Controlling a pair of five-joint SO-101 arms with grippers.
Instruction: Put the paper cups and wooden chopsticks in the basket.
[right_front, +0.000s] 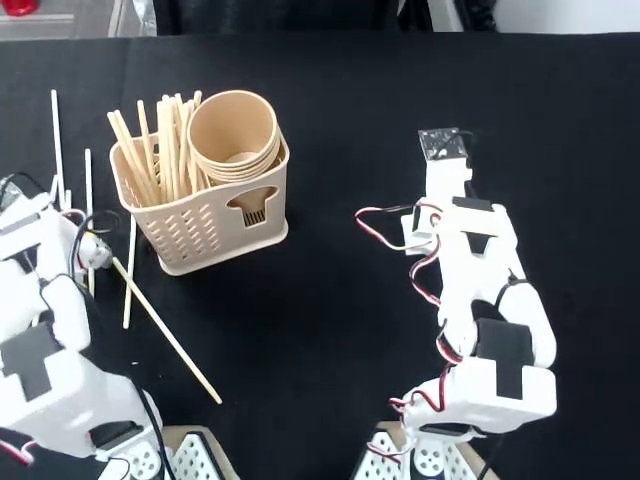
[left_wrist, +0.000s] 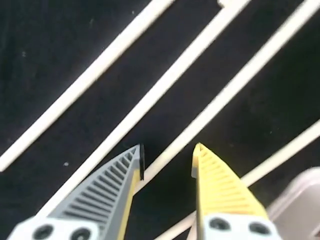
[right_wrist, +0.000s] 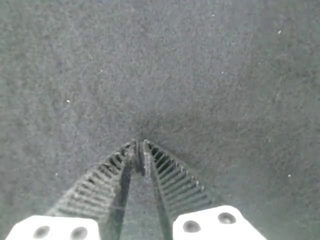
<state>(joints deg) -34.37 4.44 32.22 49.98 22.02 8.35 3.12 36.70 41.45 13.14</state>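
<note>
The basket (right_front: 215, 225) stands on the black bench (right_front: 350, 100). A stack of paper cups (right_front: 235, 135) sits upright in the basket's right part, and a bundle of wooden chopsticks (right_front: 160, 150) leans in its left part. Several loose chopsticks (right_front: 165, 330) lie flat on the bench to the left of the basket; the longest runs at a slant away from the basket's lower left corner.

The left gripper (left_wrist: 167, 162) is down among these loose sticks beside the basket, its fingers apart. One chopstick (left_wrist: 215, 107) passes through the gap, close to the grey finger (left_wrist: 107, 192); whether they touch cannot be told.

The right gripper (right_wrist: 139, 150) is well to the right of the basket, over bare bench, with its fingers pressed together and holding nothing.
</note>
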